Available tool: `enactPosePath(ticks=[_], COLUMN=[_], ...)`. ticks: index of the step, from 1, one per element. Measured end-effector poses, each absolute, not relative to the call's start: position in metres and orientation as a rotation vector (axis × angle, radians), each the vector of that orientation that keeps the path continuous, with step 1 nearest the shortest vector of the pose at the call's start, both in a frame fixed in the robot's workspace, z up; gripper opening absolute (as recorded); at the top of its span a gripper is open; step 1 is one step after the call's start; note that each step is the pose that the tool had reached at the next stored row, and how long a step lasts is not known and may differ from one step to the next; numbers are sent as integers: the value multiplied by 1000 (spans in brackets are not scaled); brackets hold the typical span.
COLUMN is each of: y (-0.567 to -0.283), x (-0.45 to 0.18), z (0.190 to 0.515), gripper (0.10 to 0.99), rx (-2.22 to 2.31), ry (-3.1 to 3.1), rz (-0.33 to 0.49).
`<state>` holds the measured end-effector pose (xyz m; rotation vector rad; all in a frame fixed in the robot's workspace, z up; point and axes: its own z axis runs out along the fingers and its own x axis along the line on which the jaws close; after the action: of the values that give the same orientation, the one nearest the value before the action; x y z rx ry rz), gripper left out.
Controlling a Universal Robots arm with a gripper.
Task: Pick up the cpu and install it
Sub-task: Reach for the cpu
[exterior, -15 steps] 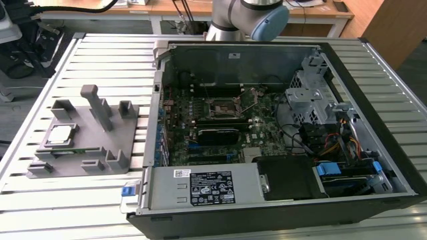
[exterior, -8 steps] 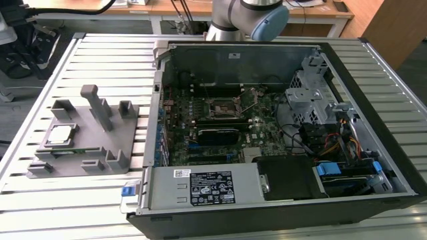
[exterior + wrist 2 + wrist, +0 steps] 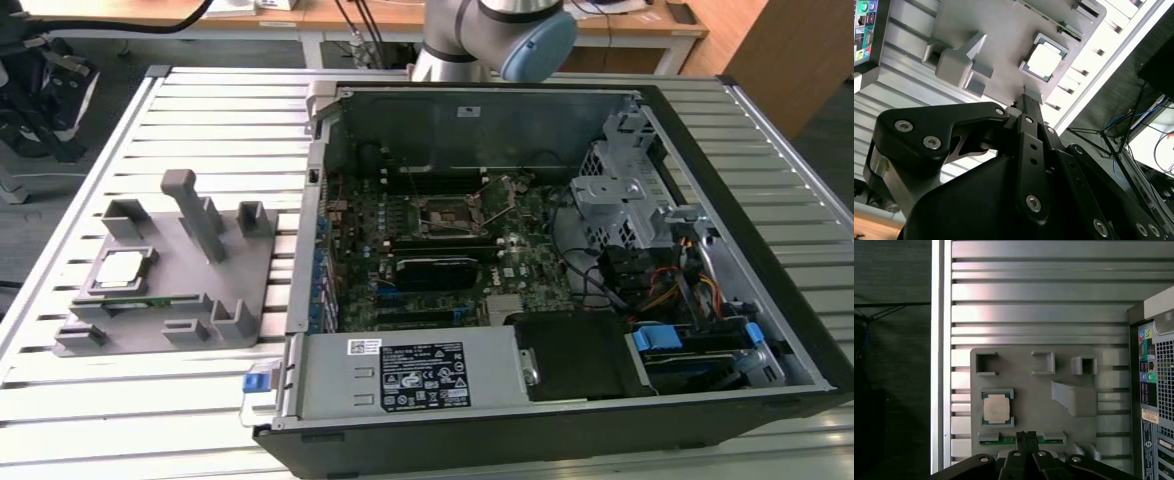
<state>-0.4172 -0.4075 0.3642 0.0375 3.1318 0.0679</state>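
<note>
The cpu (image 3: 123, 268) lies flat, silver top up, in a square pocket of the grey fixture tray (image 3: 234, 275) at the exterior view's left. Both wrist views look down on it from well above, with the cpu (image 3: 996, 407) in its pocket on the tray (image 3: 1019, 370). My gripper (image 3: 1027, 436) hangs high over the tray's edge, a little to one side of the cpu, its black fingers (image 3: 1029, 107) pressed together with nothing between them. The second wrist view has the cpu (image 3: 1044, 61) just beyond the fingertips. The motherboard socket (image 3: 447, 215) sits inside the open computer case (image 3: 787, 300).
The tray carries several raised blocks and a tall post (image 3: 200, 215). A green strip (image 3: 1004, 440) sits in a slot beside the cpu. The slatted metal table (image 3: 214, 110) holds tray and case. The arm (image 3: 487, 35) rises behind the case. A floor drop borders the table edge (image 3: 939, 355).
</note>
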Motion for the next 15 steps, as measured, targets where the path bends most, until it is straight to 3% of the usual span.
enactPosePath(ticks=[15], y=[-407], x=[-442], z=[362], gripper=[106], rx=[37], ry=[3132], rz=[68])
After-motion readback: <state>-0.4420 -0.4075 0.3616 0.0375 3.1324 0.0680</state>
